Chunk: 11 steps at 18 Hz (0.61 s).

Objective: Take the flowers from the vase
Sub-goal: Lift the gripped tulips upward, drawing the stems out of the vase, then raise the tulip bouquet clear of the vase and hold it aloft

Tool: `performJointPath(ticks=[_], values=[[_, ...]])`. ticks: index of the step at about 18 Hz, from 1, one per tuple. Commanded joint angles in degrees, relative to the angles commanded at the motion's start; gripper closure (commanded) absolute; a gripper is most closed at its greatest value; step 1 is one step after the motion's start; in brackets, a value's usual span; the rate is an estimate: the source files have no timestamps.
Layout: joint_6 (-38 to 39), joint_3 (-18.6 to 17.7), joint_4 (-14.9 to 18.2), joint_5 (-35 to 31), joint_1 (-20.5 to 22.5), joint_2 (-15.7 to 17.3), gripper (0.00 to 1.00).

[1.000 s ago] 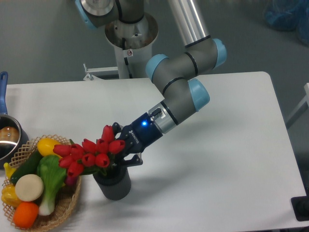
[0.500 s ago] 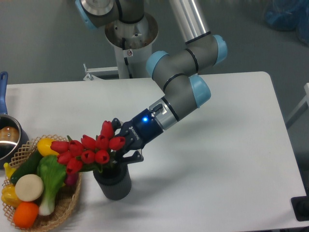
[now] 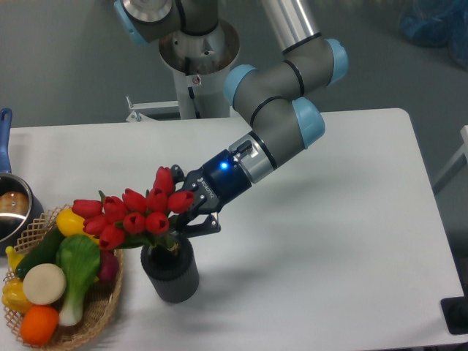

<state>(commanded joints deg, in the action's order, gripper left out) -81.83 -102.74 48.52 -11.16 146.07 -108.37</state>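
1. The gripper [image 3: 184,219] has risen a little since a second ago, and the flowers [image 3: 135,213] have come up with it; the red heads now sit higher and lean left over the basket [image 3: 95,314].
2. Its fingers are closed around the bunch just above the vase [image 3: 171,272]; the stems hide the exact grip.
3. The stem ends seem to be still inside the vase mouth; the lift looks begun, not finished.
4. More upward travel should free them; the vase might tip.
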Motion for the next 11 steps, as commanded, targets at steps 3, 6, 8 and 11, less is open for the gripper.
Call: performJointPath(ticks=[3, 6, 8, 11], values=[[2.72, 0.61, 0.0, 0.0, 0.26, 0.97, 0.66], [3.17, 0.88, 0.0, 0.09, 0.53, 1.67, 0.66], [3.34, 0.88, 0.0, 1.74, 0.53, 2.02, 0.66], [4.31, 1.49, 0.0, 3.77, 0.53, 3.07, 0.67]])
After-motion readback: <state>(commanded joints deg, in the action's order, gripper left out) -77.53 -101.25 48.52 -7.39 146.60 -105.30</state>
